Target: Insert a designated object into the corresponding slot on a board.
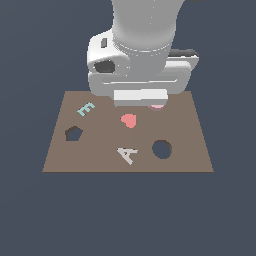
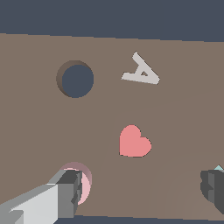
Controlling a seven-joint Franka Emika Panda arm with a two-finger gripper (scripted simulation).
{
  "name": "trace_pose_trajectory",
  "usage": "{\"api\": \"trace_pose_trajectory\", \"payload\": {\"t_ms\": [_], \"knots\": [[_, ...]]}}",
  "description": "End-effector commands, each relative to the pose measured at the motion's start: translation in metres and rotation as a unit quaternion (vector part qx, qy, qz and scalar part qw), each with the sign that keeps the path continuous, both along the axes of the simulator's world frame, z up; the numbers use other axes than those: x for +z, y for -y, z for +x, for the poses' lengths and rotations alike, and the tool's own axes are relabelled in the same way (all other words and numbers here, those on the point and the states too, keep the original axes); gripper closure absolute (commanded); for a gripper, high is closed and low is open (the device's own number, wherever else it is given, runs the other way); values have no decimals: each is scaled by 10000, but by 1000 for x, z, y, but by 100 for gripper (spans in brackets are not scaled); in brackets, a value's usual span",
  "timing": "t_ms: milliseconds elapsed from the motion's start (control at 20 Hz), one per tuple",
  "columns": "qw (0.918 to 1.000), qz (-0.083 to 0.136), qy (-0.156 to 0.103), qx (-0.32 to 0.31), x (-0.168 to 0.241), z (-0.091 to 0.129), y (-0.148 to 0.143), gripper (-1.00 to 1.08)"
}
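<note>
We have our gripper (image 2: 142, 188) low over the board (image 1: 190, 155), fingers spread wide and pinching nothing. What the coming move turns on, as we judge it: the pink disc (image 2: 84, 180) does not sit between the fingers. In the wrist view it lies against one finger (image 2: 70, 192), mostly beyond it, while the other finger (image 2: 213, 186) stands well apart past the heart (image 2: 133, 142). We would need to shift sideways to straddle it.

In the exterior view the disc peeps out beneath the hand, centre right of the frame, above the round hole (image 1: 162, 149). It looks small, pale, flat and round, with no long axis.
</note>
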State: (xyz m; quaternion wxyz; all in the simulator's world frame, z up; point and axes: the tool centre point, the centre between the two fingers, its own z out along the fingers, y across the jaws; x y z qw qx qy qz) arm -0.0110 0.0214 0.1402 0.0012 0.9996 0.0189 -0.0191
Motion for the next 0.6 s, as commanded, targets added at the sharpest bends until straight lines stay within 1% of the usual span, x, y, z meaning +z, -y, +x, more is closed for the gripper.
{"api": "trace_pose_trajectory", "payload": {"t_ms": [0,300,550], "knots": [[10000,0,0,0,0,0,0,-92],[10000,1,12,3,-6,-5,-5,-92],[10000,5,43,12,-20,-19,-18,-92]]}}
